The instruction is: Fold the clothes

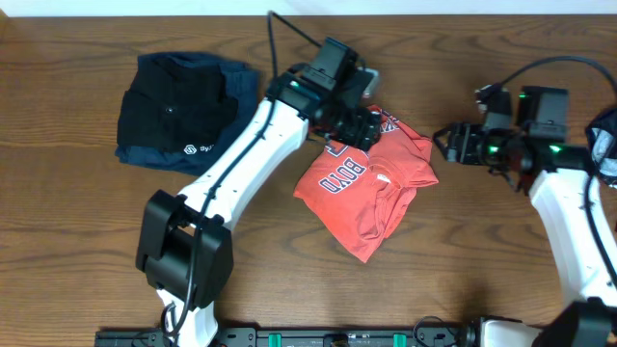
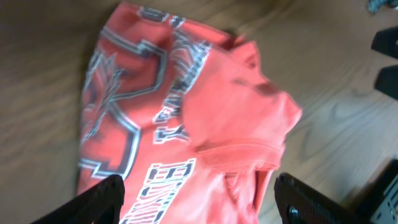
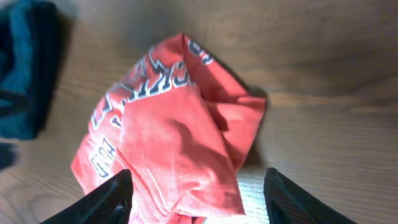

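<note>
A crumpled red T-shirt (image 1: 371, 183) with grey lettering lies mid-table, partly folded over itself. My left gripper (image 1: 369, 128) hovers over its top-left corner. In the left wrist view the shirt (image 2: 186, 112) fills about half the frame and the jaws (image 2: 199, 196) are open over it, holding nothing. My right gripper (image 1: 451, 143) is just right of the shirt's upper right edge. In the right wrist view its jaws (image 3: 198, 196) are open and empty, with the shirt (image 3: 174, 137) ahead of and between them.
A folded dark navy garment (image 1: 183, 111) with a small white logo lies at the far left; it also shows in the right wrist view (image 3: 25, 68). A blue-grey cloth (image 1: 605, 135) sits at the right edge. The table (image 1: 463, 260) is brown wood.
</note>
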You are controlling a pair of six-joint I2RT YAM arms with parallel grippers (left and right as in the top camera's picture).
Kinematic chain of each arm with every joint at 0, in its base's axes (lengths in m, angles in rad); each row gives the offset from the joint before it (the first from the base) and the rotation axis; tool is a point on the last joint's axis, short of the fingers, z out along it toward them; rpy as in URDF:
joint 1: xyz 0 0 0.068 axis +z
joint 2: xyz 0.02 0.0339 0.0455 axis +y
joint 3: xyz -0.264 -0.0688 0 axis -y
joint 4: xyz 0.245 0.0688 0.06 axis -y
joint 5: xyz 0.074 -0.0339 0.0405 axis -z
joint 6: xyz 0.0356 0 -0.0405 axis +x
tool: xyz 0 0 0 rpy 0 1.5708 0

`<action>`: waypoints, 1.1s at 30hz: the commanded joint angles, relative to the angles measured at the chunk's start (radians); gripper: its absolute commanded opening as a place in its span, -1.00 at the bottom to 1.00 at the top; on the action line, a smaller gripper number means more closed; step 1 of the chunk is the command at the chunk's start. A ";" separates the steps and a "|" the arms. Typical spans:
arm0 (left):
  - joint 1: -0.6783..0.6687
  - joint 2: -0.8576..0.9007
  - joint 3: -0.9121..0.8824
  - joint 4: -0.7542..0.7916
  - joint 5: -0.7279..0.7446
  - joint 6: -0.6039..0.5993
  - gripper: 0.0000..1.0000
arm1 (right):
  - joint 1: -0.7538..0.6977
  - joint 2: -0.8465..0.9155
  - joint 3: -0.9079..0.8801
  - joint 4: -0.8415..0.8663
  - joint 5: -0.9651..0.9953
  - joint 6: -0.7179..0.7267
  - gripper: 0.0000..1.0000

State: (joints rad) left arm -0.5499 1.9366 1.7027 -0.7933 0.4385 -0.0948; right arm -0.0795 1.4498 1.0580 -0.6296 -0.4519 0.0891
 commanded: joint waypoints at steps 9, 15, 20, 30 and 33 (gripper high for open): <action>0.100 -0.020 0.010 -0.198 -0.014 0.017 0.57 | 0.028 0.267 -0.020 0.004 -0.078 -0.029 0.29; 0.142 -0.020 0.010 -0.220 -0.014 0.043 0.57 | 0.032 0.314 -0.020 0.016 -0.137 -0.037 0.38; 0.146 -0.020 0.010 -0.220 -0.014 0.043 0.57 | 0.032 0.330 -0.021 -0.006 -0.113 -0.035 -0.23; 0.146 -0.020 0.010 -0.224 -0.040 0.062 0.57 | -0.056 0.275 0.126 0.050 -0.203 -0.031 -0.97; 0.146 -0.020 0.010 -0.224 -0.040 0.062 0.57 | -0.085 0.270 0.170 0.096 -0.203 -0.031 -0.97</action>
State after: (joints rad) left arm -0.4057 1.9350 1.7027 -1.0138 0.4156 -0.0498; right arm -0.1390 1.7592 1.1805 -0.5476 -0.6292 0.0635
